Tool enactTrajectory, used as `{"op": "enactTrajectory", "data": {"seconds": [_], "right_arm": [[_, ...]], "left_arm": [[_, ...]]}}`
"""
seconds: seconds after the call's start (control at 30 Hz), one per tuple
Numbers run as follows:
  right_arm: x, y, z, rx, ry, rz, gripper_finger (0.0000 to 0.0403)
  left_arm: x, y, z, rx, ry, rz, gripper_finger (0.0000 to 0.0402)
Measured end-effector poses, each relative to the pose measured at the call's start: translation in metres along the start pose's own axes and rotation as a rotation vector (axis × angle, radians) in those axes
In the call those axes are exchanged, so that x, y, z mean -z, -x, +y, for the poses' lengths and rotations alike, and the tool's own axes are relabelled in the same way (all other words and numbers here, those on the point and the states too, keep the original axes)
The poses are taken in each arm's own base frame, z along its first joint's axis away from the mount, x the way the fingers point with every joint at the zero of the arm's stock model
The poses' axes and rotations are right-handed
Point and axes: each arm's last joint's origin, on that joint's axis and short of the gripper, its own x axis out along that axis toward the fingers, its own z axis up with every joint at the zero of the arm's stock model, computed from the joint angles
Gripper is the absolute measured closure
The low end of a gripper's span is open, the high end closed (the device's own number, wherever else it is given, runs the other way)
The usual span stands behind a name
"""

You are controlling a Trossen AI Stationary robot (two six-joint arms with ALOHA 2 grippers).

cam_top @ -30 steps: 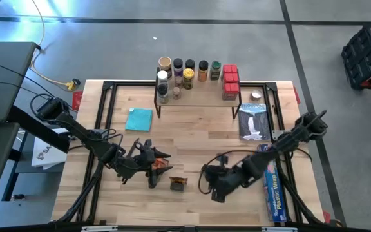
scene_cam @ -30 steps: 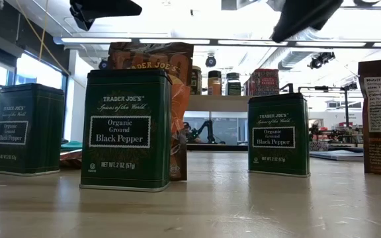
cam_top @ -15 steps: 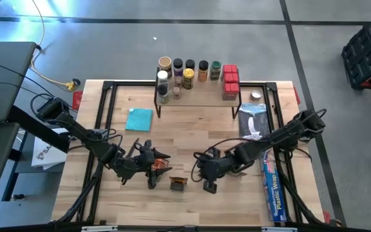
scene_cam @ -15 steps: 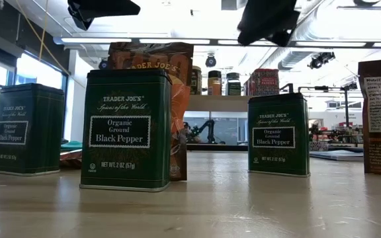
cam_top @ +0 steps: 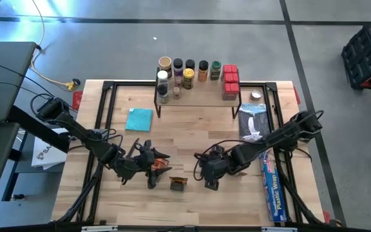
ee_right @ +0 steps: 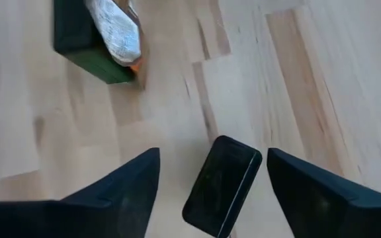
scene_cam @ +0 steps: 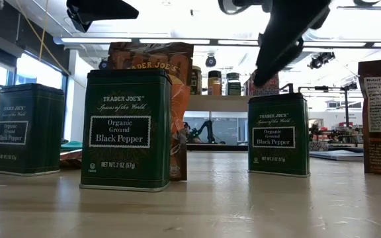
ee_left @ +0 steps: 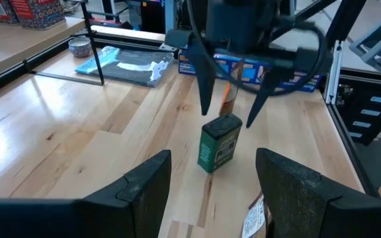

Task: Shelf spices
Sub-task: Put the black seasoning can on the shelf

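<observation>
High view: right gripper [cam_top: 209, 182] poised over a dark tin, mostly hiding it; jars crowd the shelf [cam_top: 198, 94] at the far edge. Right wrist view: fingers spread, tin [ee_right: 222, 185] between them, ungripped. Left wrist view: left gripper [ee_left: 213, 173] spread, empty, with the tin beyond it.

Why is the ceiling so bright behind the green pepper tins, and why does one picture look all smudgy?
Low view: the ceiling lights shine straight into the camera, so the arm above the black pepper tin is only a dark shape. Right wrist view: the wooden table and the silvery packet look smeared and soft, with no sharp edges. High view: evenly lit, with soft shadows.
</observation>
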Motion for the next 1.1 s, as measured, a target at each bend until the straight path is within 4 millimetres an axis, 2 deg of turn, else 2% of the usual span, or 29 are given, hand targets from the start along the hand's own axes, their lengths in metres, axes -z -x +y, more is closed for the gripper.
{"op": "enactTrajectory", "data": {"seconds": [0.1,0.43,0.57,0.73,0.8,0.83,0.97,1.1], "right_arm": [[0.002,-0.009,0.0,0.035,-0.05,0.017,0.0123],[0.011,-0.033,0.0,0.106,-0.147,0.086,0.0127],[0.013,-0.039,0.0,0.118,-0.147,0.104,0.0163],[0.014,-0.042,0.0,0.123,-0.128,0.114,0.0251],[0.014,-0.041,0.0,0.12,-0.113,0.112,0.0289],[0.014,-0.041,0.0,0.119,-0.103,0.112,0.0294],[0.006,-0.029,-0.006,0.083,-0.082,0.101,0.0294],[-0.017,0.001,-0.018,0.074,-0.036,0.064,0.0294]], "left_arm": [[0.0,0.0,0.0,0.0,-0.001,0.001,0.0186],[0.0,0.0,0.0,-0.001,-0.001,0.002,0.0186],[0.0,0.0,0.0,-0.001,-0.001,0.001,0.0186],[0.0,0.0,0.0,-0.001,-0.002,0.002,0.0186],[0.0,0.0,0.0,-0.001,-0.002,0.002,0.0186],[0.0,0.0,0.0,-0.001,-0.002,0.002,0.0186],[0.0,0.0,0.0,-0.001,-0.001,0.002,0.0186],[0.0,0.0,0.0,-0.001,-0.001,0.002,0.0186]]}}
